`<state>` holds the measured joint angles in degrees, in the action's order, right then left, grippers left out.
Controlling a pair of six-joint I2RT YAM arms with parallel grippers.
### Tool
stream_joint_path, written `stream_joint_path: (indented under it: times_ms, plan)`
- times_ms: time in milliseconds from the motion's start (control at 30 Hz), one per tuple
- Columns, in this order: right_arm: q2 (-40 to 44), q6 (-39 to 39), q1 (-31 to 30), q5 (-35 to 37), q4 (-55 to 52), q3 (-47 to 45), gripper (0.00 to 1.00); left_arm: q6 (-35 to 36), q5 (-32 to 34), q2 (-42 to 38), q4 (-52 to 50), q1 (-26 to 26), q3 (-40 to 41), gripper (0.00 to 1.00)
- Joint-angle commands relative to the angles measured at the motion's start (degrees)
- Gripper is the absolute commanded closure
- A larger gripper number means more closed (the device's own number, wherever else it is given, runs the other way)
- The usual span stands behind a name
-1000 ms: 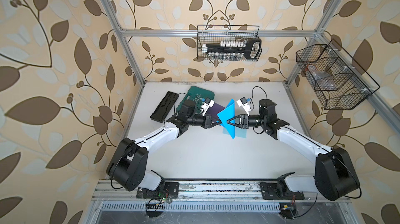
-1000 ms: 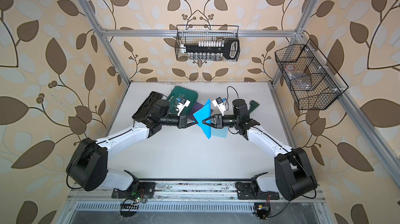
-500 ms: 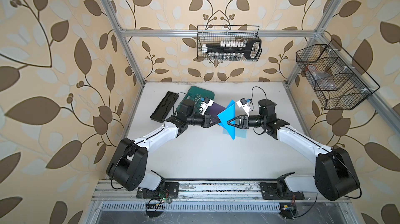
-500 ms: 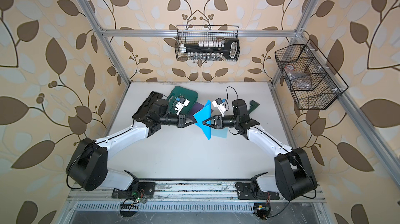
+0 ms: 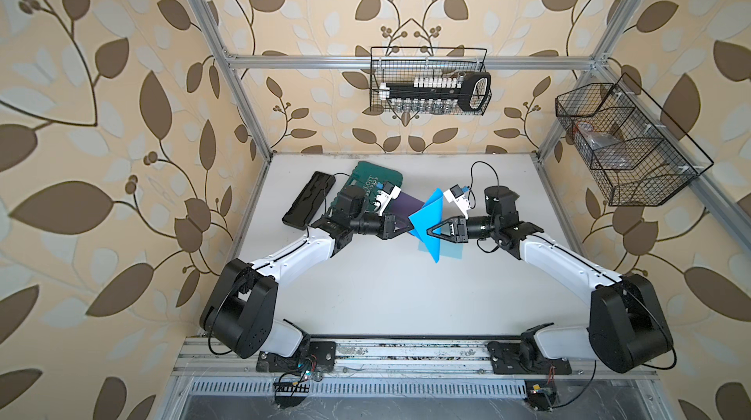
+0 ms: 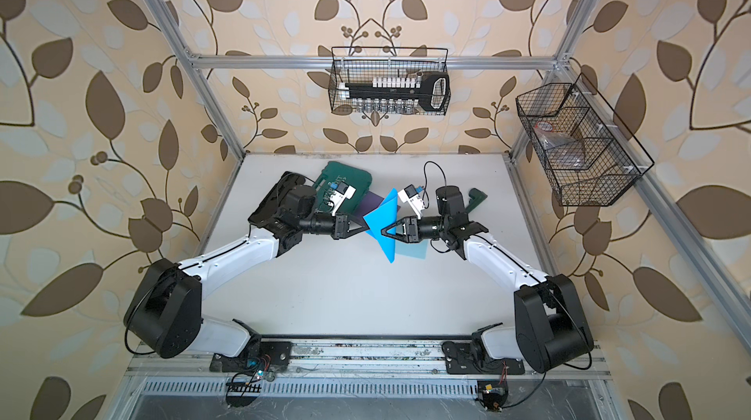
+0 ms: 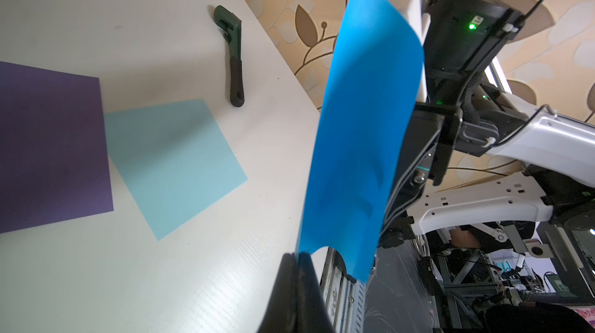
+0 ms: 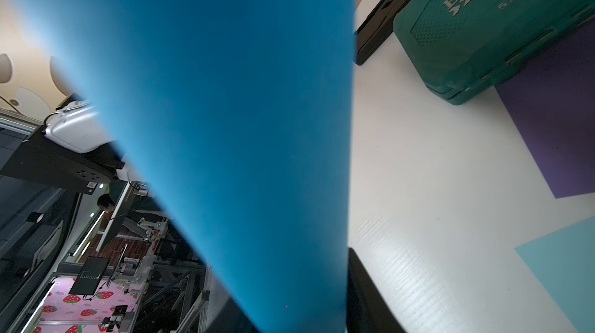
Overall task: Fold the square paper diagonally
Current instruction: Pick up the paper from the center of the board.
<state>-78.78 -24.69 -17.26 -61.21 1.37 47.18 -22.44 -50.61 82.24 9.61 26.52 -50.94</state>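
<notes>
The blue paper (image 5: 430,210) hangs upright in the air at the centre of both top views, above the tabletop (image 5: 386,296). It is bowed, with no crease showing. The left hand (image 7: 297,259) is pressed together on one corner, and the right hand (image 5: 427,231) is partly open at the opposite side of the sheet. The fold looks barely begun: corners must meet and a crease be pressed. The back basket (image 5: 426,49), upper centre, holds a black rack of white pieces above small jars. The side basket (image 5: 666,120), upper right, holds what looks like a clear bag. The green case (image 5: 365,174) is closed, its contents hidden.
</notes>
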Motion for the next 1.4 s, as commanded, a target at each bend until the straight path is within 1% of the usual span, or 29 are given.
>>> stream_joint_path:
  times_ms: [0,267,367,433,633,733,900,933,1067,1200,1367]
  plan:
    - [-0.82,2.17,-0.45,-1.4,-2.16,2.15,0.62,1.42,-0.89,-0.41,1.82,-0.68,-2.66,1.0]
    - [-1.46,3.47,-0.59,-1.57,-3.72,2.95,0.57,2.62,-1.9,-0.06,0.48,-0.68,-4.07,1.0]
    - [-1.4,3.6,-0.45,-1.02,-3.73,3.02,0.52,3.35,-2.38,-0.06,-0.28,-0.68,-4.43,1.0]
    - [-1.05,3.31,-0.19,-0.7,-3.14,3.03,0.52,3.82,-2.48,-0.06,-0.59,-0.68,-4.48,1.0]
    - [-1.1,2.73,0.54,-2.06,-2.6,3.68,0.55,5.48,-2.43,-0.06,-2.11,-0.77,-5.05,0.97]
    - [-1.46,2.88,0.54,-2.42,-3.02,3.88,0.59,5.89,-2.39,-0.06,-2.48,-1.03,-5.49,0.97]
    - [-1.69,2.76,0.57,-2.44,-2.71,3.51,0.6,5.88,-2.82,-0.06,-2.57,-1.21,-6.09,0.97]
    - [-1.72,2.49,0.58,-2.42,-2.28,3.45,0.6,5.8,-2.83,1.59,-2.57,-1.22,-6.16,0.97]
    - [-1.72,0.06,0.5,-2.77,1.17,2.56,0.62,5.47,-3.15,2.29,-2.18,-1.25,-6.01,0.96]
    - [-1.99,-0.11,0.51,-3.12,1.5,2.37,0.63,4.94,-2.96,2.8,-1.45,-1.21,-5.95,0.96]
    - [-1.84,0.41,0.53,-2.93,0.85,2.23,0.68,4.61,-2.31,2.62,-1.08,-1.3,-6.19,0.96]
